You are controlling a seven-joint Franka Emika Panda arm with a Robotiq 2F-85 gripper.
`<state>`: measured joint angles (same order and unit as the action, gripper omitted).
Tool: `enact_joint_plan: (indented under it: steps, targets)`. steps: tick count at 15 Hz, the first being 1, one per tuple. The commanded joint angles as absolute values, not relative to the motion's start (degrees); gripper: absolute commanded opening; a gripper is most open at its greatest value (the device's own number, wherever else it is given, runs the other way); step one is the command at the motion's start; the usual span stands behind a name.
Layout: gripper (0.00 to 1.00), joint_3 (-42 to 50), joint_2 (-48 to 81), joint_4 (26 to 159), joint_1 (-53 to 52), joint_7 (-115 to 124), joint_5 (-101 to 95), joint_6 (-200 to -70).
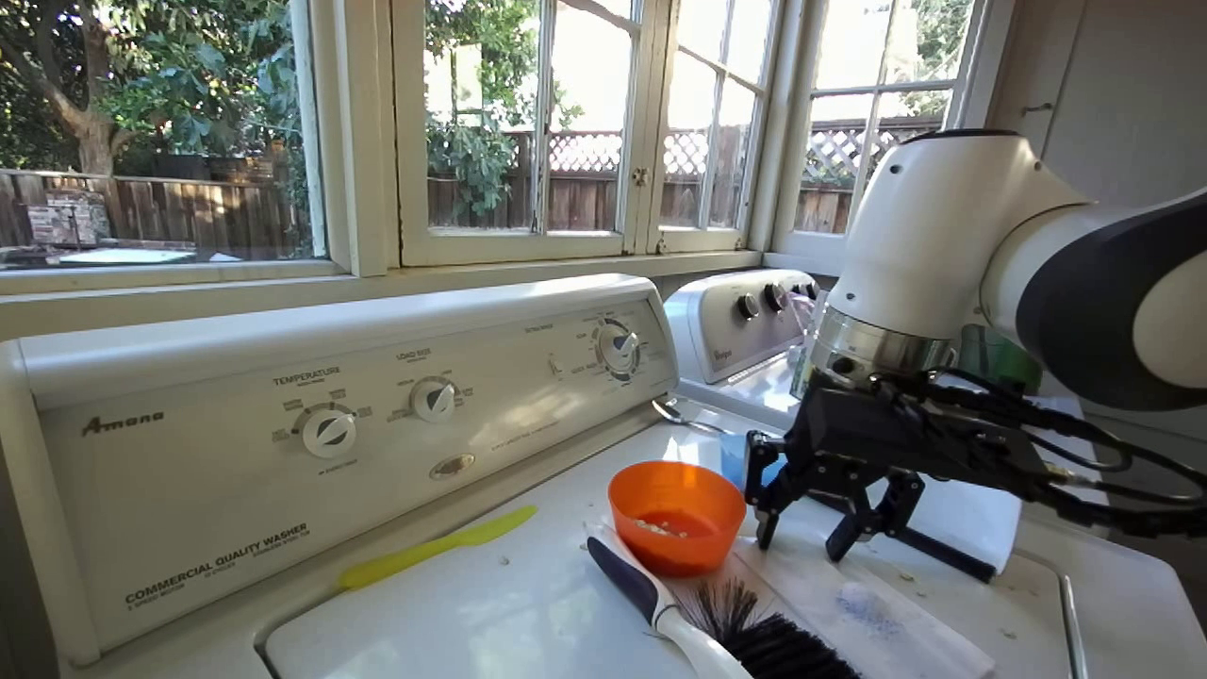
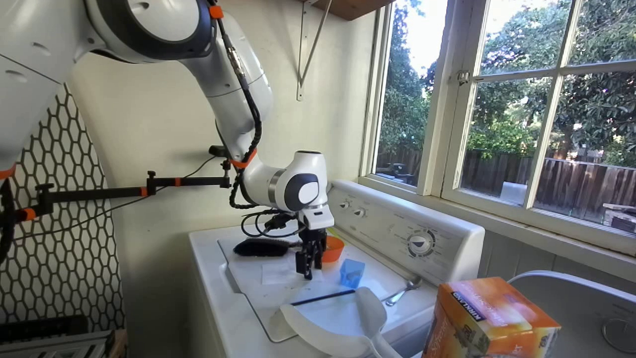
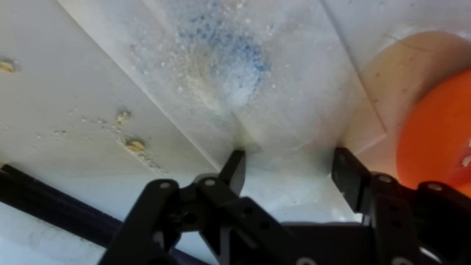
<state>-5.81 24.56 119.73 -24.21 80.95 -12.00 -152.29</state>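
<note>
Finding the claw (image 3: 289, 152) low over the washer (image 1: 453, 622), with fingers parted and nothing visibly gripped. Placing the white sheet (image 3: 294, 95) directly beneath, with one end showing under and between the fingertips; too blurred to tell touching from just apart. Tracing its long axis, apparently, from there toward the washer's front edge, away from the control panel (image 1: 226, 471), and so crossing the line between the fingertips rather than following it. Noting the orange bowl (image 3: 427, 136) just beside one fingertip, toward the panel, and the blue powder (image 3: 250, 59) on the sheet nearer the front edge than the claw. Seeing only one arm (image 1: 924, 236). Counting one sheet, one bowl, one brush (image 2: 261, 247) toward the edge away from the neighbouring machine (image 1: 712, 325), one dustpan (image 2: 323, 335) by the edge facing it, one blue cup (image 2: 352, 273) between dustpan and bowl, one spoon (image 2: 405, 290) near the corner shared by that edge and the panel, one yellow knife (image 1: 438, 545) along the foot of the panel, and one orange box (image 2: 477, 323) beyond the washer. Adding three knobs (image 1: 331, 431) on the panel and at least three pale flakes (image 3: 135, 145) beside the sheet.
</note>
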Motion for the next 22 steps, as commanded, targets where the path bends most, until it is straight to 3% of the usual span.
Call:
enact_joint_plan:
  steps: [1, 6, 8, 11, 14, 15, 16, 19, 22]
  targets:
    - [0.67, -5.5, 25.0, 119.3, -24.4, 79.5, -10.6, -151.6]
    - [0.33, -4.6, 23.9, 119.7, -25.1, 80.5, -11.6, -150.7]
    - [0.32, -4.1, 23.5, 119.7, -25.3, 80.9, -12.2, -150.1]
    - [0.49, -3.6, 23.1, 119.7, -25.7, 81.3, -12.9, -149.2]
    - [0.50, -3.0, 23.0, 119.6, -26.2, 82.3, -13.4, -148.3]
    - [0.23, -2.8, 22.9, 119.6, -26.3, 82.5, -13.6, -148.0]
    - [0.22, -2.6, 22.7, 119.6, -26.5, 82.8, -13.9, -147.8]
    - [0.01, -2.1, 22.0, 119.7, -27.0, 83.5, -14.9, -146.7]
    - [0.00, -2.0, 21.6, 119.7, -27.1, 84.3, -15.9, -145.7]
